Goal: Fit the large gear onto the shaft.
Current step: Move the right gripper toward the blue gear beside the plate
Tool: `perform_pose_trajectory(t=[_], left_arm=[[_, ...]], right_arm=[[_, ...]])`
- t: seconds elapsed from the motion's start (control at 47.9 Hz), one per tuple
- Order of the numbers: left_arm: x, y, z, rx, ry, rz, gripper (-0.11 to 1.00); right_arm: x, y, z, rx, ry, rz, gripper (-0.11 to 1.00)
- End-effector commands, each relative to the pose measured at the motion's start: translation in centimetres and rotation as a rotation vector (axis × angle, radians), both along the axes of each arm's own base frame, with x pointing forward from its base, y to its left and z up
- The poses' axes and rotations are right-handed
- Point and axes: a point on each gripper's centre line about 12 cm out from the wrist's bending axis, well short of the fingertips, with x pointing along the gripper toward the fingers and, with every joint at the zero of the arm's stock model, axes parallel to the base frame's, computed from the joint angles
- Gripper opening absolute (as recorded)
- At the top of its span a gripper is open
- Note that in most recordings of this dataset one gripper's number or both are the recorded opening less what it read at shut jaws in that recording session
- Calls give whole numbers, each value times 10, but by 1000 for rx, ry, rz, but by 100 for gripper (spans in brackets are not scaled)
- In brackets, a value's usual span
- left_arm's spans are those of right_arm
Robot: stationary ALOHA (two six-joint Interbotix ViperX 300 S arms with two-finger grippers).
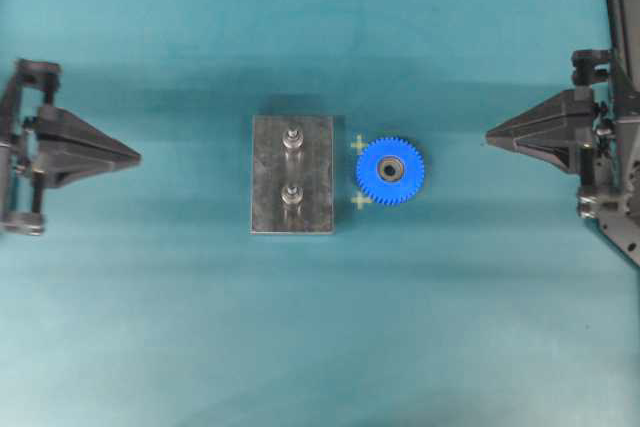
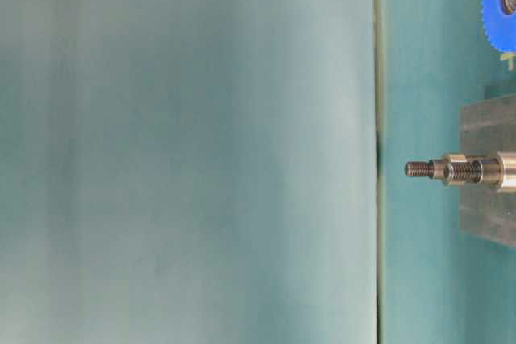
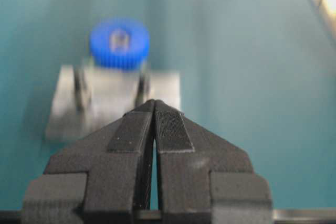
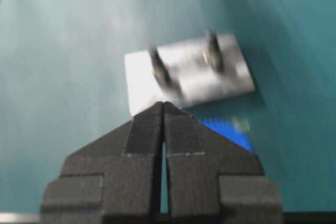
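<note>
While both pincers, left pincer (image 1: 132, 157) and right pincer (image 1: 492, 134), move, closed and empty, at the frame edges, the large gear (image 1: 390, 170) lies flat just right of the plate (image 1: 270, 197), within reach of the shaft (image 1: 292, 194).

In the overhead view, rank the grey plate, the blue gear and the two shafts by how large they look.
1. Grey plate, largest.
2. Large gear, nearly as wide as the plate.
3. The two shafts, smallest; they look alike, so no order between them.

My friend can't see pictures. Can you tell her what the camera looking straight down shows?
A blue gear lies flat on a teal table, just right of a grey plate with two upright pegs. The left gripper and right gripper are moving, shut, at the sides.
</note>
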Motion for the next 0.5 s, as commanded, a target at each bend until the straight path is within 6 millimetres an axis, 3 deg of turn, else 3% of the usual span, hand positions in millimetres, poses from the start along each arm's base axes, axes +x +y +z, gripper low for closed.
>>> perform_pose_trajectory(t=[0.0, 0.48], left_arm=[[5, 1, 5, 4, 1, 2, 0], [1, 4, -11, 8, 175, 16, 0]], right_arm=[[4, -3, 4, 40, 61, -23, 1], [39, -31, -27, 102, 495, -100, 1]])
